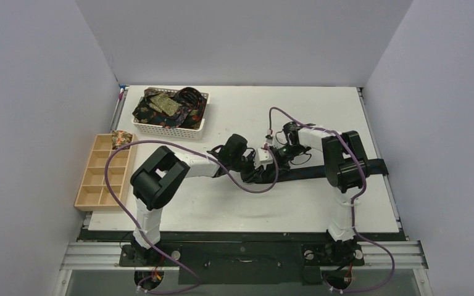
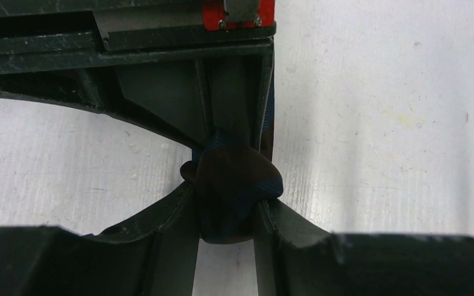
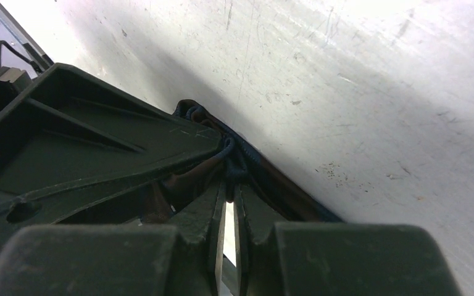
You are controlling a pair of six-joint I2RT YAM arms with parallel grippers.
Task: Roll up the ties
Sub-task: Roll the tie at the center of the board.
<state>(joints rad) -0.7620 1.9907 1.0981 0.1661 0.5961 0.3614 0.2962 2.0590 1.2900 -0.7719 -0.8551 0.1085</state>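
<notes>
One dark tie [image 1: 308, 172] lies flat across the middle of the worktop [image 1: 253, 213], its length running out to the right edge, where it passes behind the right arm's upright link. Its left end is bunched into a small lump, and both grippers meet there. In the left wrist view the left gripper [image 2: 225, 198] is partly closed, with a finger pressed on each side of that lump. The right gripper [image 3: 230, 182] is all but shut, only a slit showing between its fingers, and dark fabric is pinched at its tips. From above, the two grippers [image 1: 254, 161] [image 1: 270, 154] sit just beside each other and cover the tie's end.

There are two containers at the far left. A white lattice basket [image 1: 200, 127] holds a heap of ties [image 1: 166, 106], patterned and black; they overlap too much to count. Beside it, at the worktop's left edge, a pale wooden tray [image 1: 89, 201] has two columns of compartments. One patterned rolled tie [image 1: 121, 139] sits in its far right compartment.

Two purple cables [image 1: 253, 188] loop from the arms, and the left one sags across the worktop just in front of the grippers.
</notes>
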